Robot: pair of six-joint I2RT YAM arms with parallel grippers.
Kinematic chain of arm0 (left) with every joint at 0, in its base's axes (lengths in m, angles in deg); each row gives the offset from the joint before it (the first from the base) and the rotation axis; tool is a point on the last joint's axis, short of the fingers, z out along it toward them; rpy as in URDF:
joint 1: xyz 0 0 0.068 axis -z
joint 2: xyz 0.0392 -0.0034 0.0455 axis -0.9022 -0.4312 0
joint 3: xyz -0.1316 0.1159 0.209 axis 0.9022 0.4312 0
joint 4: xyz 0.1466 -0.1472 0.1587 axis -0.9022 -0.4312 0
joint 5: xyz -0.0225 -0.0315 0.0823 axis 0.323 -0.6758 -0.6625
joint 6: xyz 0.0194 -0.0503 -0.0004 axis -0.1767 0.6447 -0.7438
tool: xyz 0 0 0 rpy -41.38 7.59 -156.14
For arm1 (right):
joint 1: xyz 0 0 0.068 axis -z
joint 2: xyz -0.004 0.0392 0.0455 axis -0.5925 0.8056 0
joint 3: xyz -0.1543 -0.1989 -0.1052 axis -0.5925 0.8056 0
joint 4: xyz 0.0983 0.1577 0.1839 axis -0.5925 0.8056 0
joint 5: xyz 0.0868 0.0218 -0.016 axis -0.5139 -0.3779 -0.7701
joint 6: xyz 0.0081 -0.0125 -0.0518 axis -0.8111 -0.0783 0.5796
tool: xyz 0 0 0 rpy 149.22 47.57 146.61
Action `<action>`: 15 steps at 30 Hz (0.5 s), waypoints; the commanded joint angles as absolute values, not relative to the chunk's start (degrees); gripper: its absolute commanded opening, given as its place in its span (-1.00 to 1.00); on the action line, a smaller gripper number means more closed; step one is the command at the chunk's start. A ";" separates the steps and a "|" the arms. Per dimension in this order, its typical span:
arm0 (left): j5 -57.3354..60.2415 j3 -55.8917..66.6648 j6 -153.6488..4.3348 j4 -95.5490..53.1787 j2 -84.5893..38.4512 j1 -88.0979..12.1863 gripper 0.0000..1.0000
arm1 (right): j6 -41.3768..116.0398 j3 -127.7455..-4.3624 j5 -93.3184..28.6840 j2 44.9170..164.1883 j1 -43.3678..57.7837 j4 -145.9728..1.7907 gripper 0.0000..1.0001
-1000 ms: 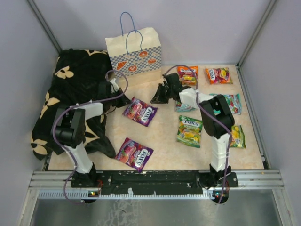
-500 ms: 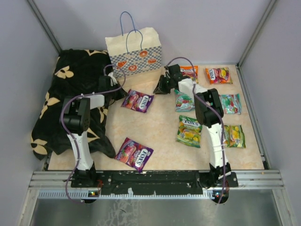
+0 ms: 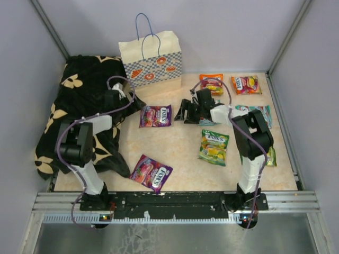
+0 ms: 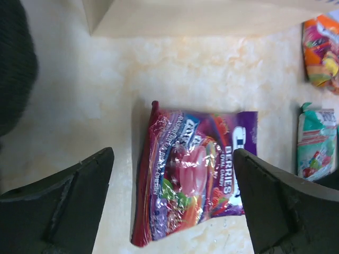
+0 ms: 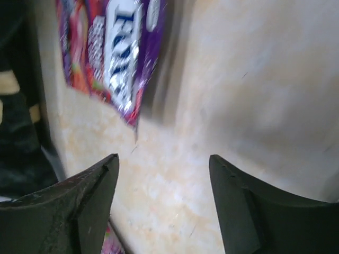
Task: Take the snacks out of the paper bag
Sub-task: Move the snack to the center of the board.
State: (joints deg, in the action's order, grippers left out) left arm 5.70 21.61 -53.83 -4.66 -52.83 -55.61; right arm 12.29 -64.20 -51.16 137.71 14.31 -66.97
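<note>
The paper bag (image 3: pixel 151 63) stands upright at the back of the table, and its base (image 4: pixel 201 18) shows in the left wrist view. A purple snack packet (image 3: pixel 156 116) lies flat on the table between the two arms. My left gripper (image 3: pixel 134 105) is open, its jaws wide on either side of that packet (image 4: pixel 196 174) and not touching it. My right gripper (image 3: pixel 183 111) is open over bare table just right of the packet (image 5: pixel 114 47). Several more snacks lie on the table: purple (image 3: pixel 151 173), green (image 3: pixel 213 147), orange (image 3: pixel 212 83), red (image 3: pixel 246 84) and teal (image 3: pixel 260 114).
A black flower-patterned cloth (image 3: pixel 79 111) covers the left side of the table under the left arm. Another packet (image 3: pixel 270 156) lies by the right arm's base. Grey walls and metal posts close in the table.
Both grippers have opened. The purple packet shifted up toward the bag and now lies flat between them. The right gripper went toward the bag, then came back beside the packet.
</note>
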 commanded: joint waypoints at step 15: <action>9.78 43.42 -61.56 -32.83 -23.36 -45.99 0.61 | 14.61 -31.75 -49.08 109.67 -14.52 -74.44 0.40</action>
State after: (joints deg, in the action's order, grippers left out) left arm 7.23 40.34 -58.49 -24.11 -23.32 -50.57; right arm 14.58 -32.37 -52.97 111.26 -10.17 -73.55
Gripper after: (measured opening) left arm 0.828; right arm 0.703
